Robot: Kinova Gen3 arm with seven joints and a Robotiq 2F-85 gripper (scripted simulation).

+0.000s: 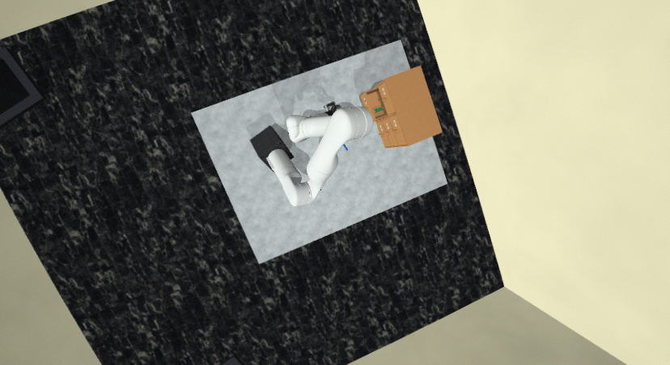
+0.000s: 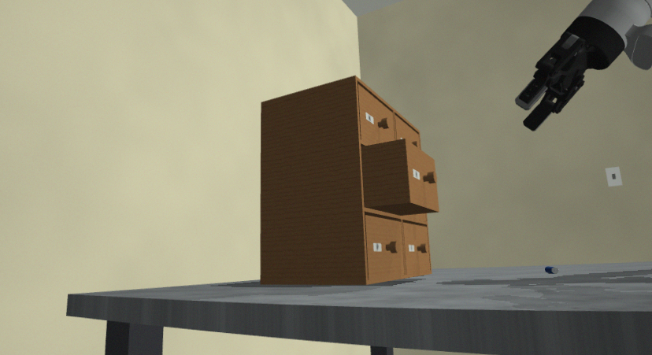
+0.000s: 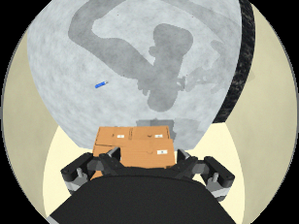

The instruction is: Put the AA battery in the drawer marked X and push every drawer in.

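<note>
The gripper (image 1: 331,108) (image 2: 527,113) (image 3: 149,155) hangs above the table (image 1: 375,175) (image 2: 364,325) (image 3: 131,52), its fingers spread wide with nothing between them. Below it, well apart, the battery (image 1: 345,147) (image 2: 550,270) (image 3: 100,84) lies on its side on the table. Nearby stands the chest (image 1: 417,104) (image 2: 310,188) (image 3: 114,135), one middle-row drawer (image 1: 372,100) (image 2: 422,182) (image 3: 141,153) pulled out, a green thing (image 1: 379,109) inside.

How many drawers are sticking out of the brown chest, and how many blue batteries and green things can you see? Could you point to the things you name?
Pulled-out drawers (image 1: 369,103) (image 2: 422,182) (image 3: 141,155): 1
Blue batteries (image 1: 345,147) (image 2: 550,269) (image 3: 100,84): 1
Green things (image 1: 379,110): 1
Total: 3
</note>
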